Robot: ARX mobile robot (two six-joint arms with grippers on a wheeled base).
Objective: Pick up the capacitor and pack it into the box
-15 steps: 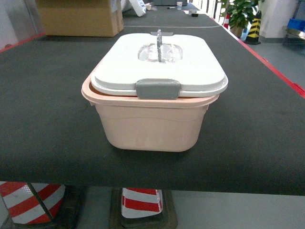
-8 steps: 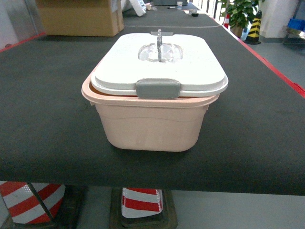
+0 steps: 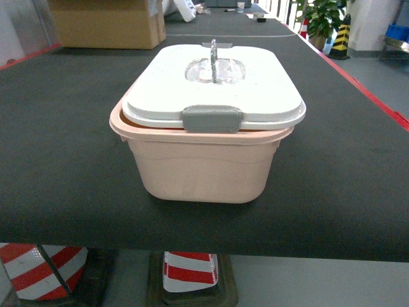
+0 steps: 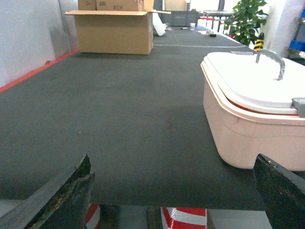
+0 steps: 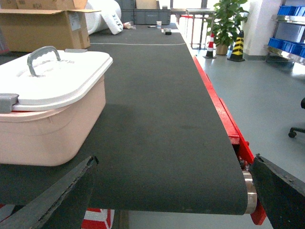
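Dark conveyor belt (image 3: 64, 160) running away from the camera, red rail along its right edge. One box (image 3: 203, 167), peach-pink, sitting near the front edge, roughly mid-belt, long axis pointing down the belt. One white lid (image 3: 214, 86) resting on top, shoved a bit right, grey clip (image 3: 211, 119) facing the camera, grey handle (image 3: 213, 52) standing up. Plenty of bare belt both sides. One cardboard carton (image 3: 105, 22) far back left. Left gripper (image 4: 171, 191) and right gripper (image 5: 174, 191) both low at the front edge, fingers wide apart, holding nothing. No capacitor in view.
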